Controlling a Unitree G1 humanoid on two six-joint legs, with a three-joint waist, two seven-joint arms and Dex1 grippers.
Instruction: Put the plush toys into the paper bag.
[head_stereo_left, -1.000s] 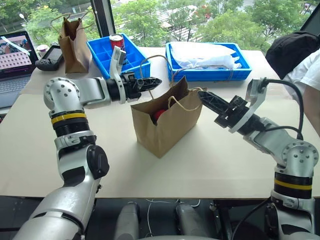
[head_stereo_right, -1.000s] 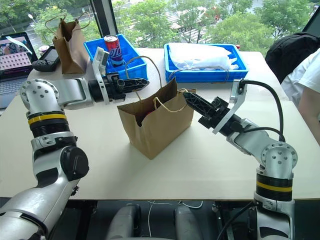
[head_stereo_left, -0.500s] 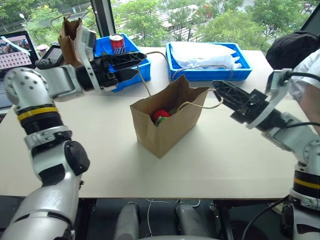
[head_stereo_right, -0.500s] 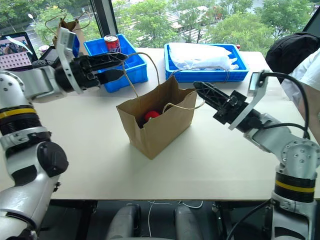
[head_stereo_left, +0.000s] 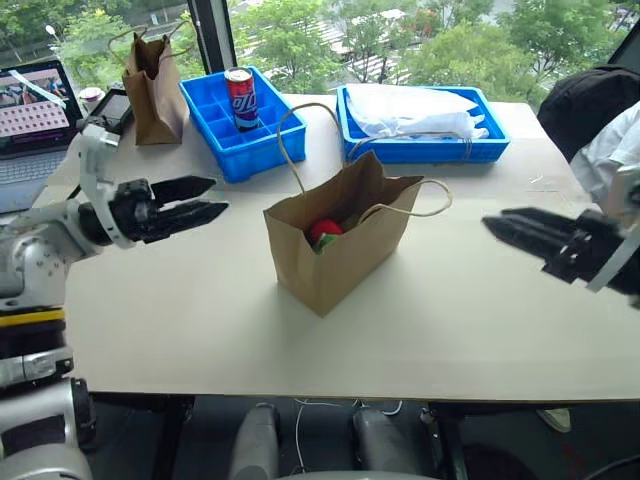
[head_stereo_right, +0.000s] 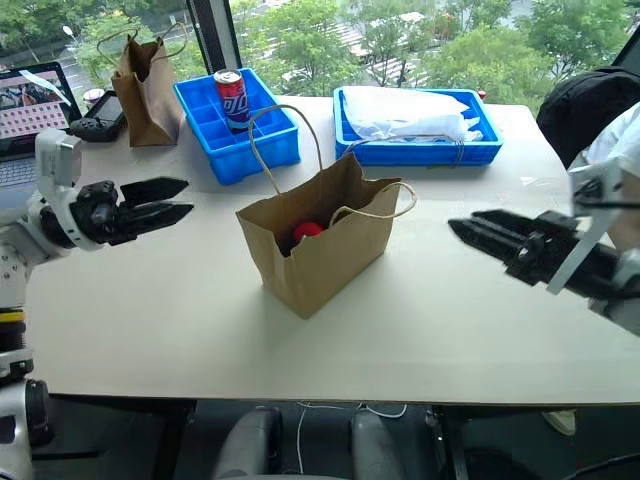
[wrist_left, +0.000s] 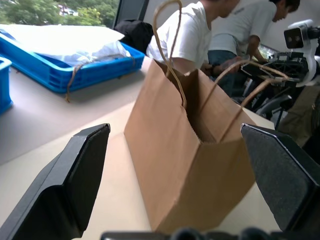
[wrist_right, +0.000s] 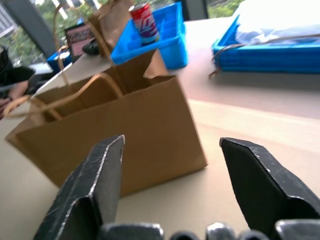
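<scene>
a pale tabletop (head_stereo_left: 460, 330) stands by a window with green trees behind it, and the wide paper bag (head_stereo_left: 335, 250) sits upright near its middle, mouth open, with the red chili toy (head_stereo_left: 323, 231) lying inside and a sliver of the lime-green toy (head_stereo_left: 327, 242) just beside it, so the task looks as good as done. behind the bag are a blue divided tray (head_stereo_left: 235, 125) holding a soda can (head_stereo_left: 239, 98), a second blue tray (head_stereo_left: 420, 125) with white cloth, and a narrower brown bag (head_stereo_left: 152, 80). the left tool (head_stereo_left: 205, 198) hangs level to the left of the bag, well apart from it, fingers spread wide and empty. the right tool (head_stereo_right: 478, 232) hangs to the right of the bag, also apart, pointing toward it; the right wrist view shows its fingers parted with nothing between them. the main risk, as i judge it, is the tall rear handle (head_stereo_left: 300, 140) and the drooping front handle (head_stereo_left: 415, 205): a tool swinging close past the bag could hook a loop and tip the light bag, spilling the toys.
</scene>
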